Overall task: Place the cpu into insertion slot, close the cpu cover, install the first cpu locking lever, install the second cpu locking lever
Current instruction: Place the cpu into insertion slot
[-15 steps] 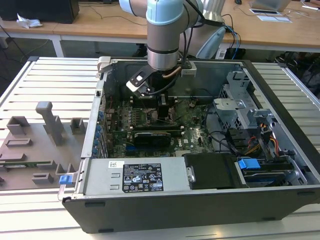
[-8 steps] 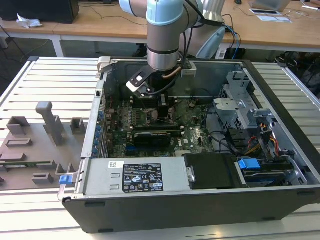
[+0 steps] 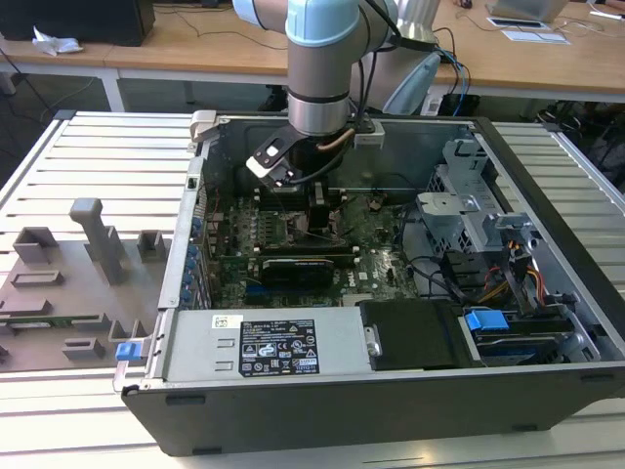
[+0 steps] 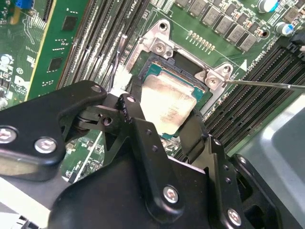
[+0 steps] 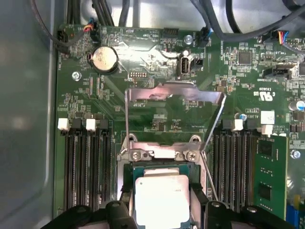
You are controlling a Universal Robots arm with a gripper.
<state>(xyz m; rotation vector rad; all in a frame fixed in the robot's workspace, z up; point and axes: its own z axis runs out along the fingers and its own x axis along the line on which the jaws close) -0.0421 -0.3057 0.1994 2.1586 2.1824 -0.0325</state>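
The cpu (image 4: 167, 102), likely light and easily hurt, is gripped by its side edges between the fingers (image 4: 136, 126), over the socket (image 5: 157, 151)

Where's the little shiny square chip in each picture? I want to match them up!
Exterior view: the gripper reaches down over the motherboard, hiding that spot.
Second wrist view: the cpu is clamped between the black jaws, over the socket.
First wrist view: the cpu is between the jaws, beside the raised cpu cover.
Shared landmark: the silver two-screw bracket next to the cpu in both wrist views.
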